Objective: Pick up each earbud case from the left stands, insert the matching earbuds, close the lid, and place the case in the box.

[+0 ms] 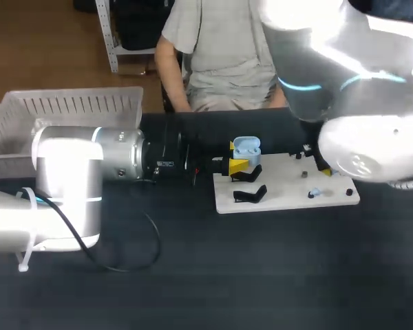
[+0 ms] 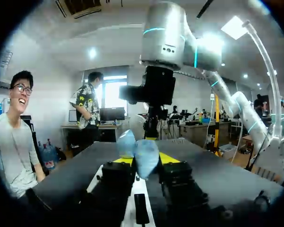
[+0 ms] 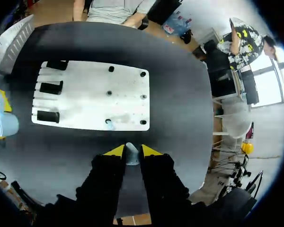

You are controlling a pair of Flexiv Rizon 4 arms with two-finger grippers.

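Box [image 1: 69,103] waits at the tabletop's far-left corner as my left gripper [image 1: 239,165] pinches the open pale-blue case [image 1: 246,146] over the white board's [image 1: 289,199] left edge. My right gripper [image 3: 132,151] nips a small earbud [image 3: 131,157] above the tabletop beside the board. A misaligned insertion could, I judge, knock the earbud loose or twist the case.

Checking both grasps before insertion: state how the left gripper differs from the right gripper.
The left gripper is shut on the open earbud case, spread slightly wider; the right gripper pinches a tiny earbud, nearly closed. Left sits above the white board; right hangs about as high. Both loads are pale blue.
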